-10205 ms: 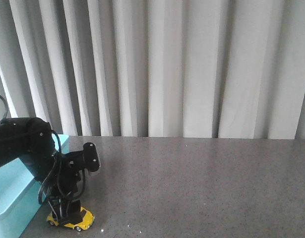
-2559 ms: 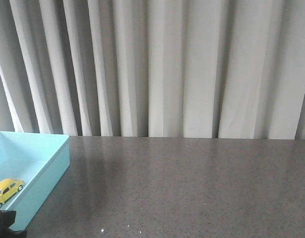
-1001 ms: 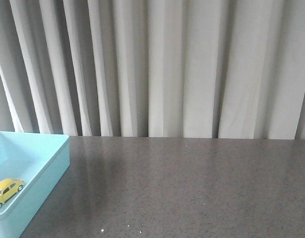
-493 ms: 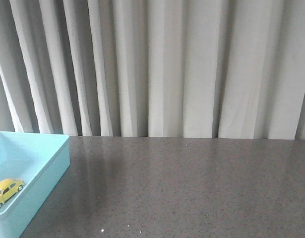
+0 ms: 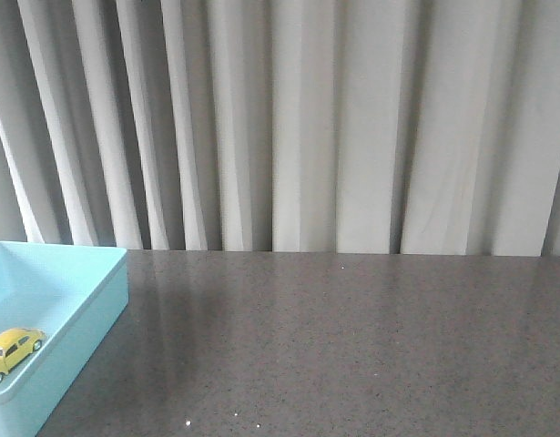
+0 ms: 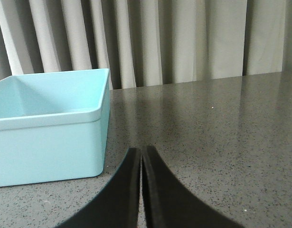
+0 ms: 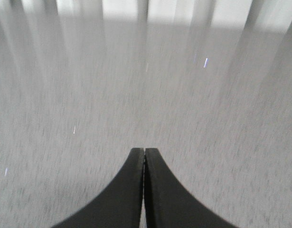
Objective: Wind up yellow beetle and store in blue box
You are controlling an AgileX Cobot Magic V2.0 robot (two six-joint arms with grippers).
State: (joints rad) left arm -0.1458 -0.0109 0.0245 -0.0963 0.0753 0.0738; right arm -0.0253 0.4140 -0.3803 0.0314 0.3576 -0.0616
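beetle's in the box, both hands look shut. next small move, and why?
Probably none beyond holding both arms parked. The beetle sits inside the box, with no arm in the front view. The left hand is shut and empty beside the box; the right hand is shut over bare table. Whether it was wound isn't visible.

My left gripper (image 6: 142, 159) has both fingers pressed together, holding nothing. My right gripper (image 7: 144, 159) is likewise fully closed and unloaded.
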